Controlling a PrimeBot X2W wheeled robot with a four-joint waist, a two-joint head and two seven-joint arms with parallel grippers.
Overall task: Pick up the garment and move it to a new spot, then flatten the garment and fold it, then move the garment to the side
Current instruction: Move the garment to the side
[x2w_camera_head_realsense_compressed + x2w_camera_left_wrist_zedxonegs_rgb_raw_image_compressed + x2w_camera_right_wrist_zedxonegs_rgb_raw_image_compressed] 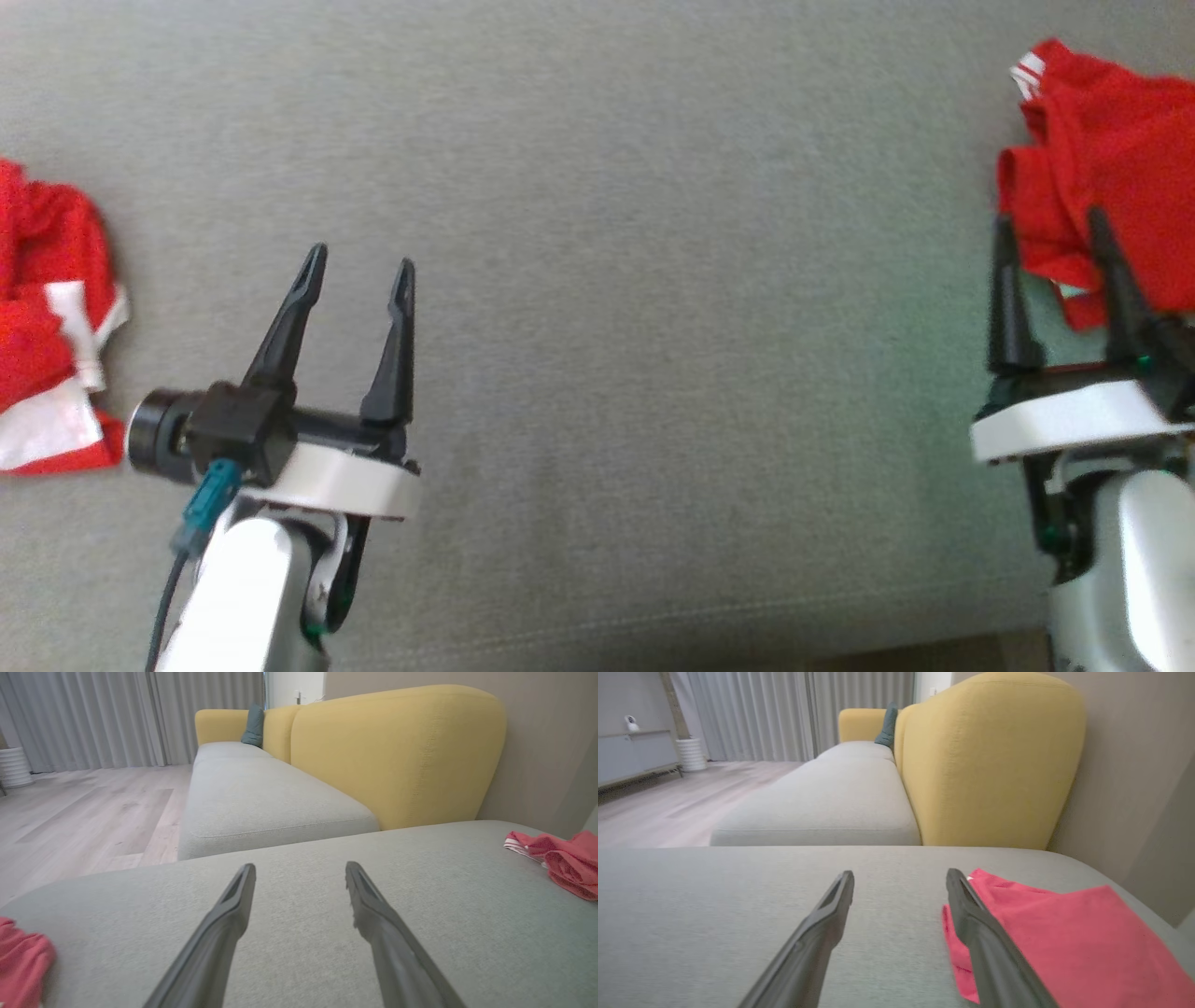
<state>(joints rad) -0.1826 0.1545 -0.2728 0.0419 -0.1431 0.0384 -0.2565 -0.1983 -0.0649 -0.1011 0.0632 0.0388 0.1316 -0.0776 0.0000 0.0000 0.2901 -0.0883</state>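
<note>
A crumpled red garment [1111,168] with a white-striped hem lies at the far right of the grey sofa cushion [653,280]. My right gripper [1050,224] stands open at its near left edge, fingers apart. In the right wrist view the right gripper [901,875] has bare cushion between its fingers, and the garment [1055,938] lies just right of the right finger. My left gripper [359,266] is open over bare cushion, holding nothing. From the left wrist, the left gripper [301,868] points across the cushion, with the garment [565,861] far to its right.
A second red and white cloth [47,327] lies bunched at the cushion's left edge, seen also as a cloth [21,961] at the lower left. A yellow backrest [990,760] rises beyond the cushion, next to a beige wall. The wood floor [84,807] lies past the far edge.
</note>
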